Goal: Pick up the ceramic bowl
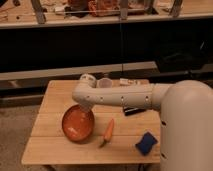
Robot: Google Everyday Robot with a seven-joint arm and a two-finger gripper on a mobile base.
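The ceramic bowl (77, 125) is round, glossy and orange-brown. It is at the left middle of the wooden table (55, 150) and is tilted, with its inside facing the camera. My white arm reaches in from the right and bends down at the bowl's upper right rim. My gripper (86, 106) is at that rim and is shut on it. The arm hides most of the gripper.
A carrot (107, 132) lies just right of the bowl. A blue sponge (146, 143) sits near the front right edge. A small pale cup (104, 83) and a white item (127, 81) stand at the back. A dark object (132, 110) lies under the arm. Dark shelving stands behind the table.
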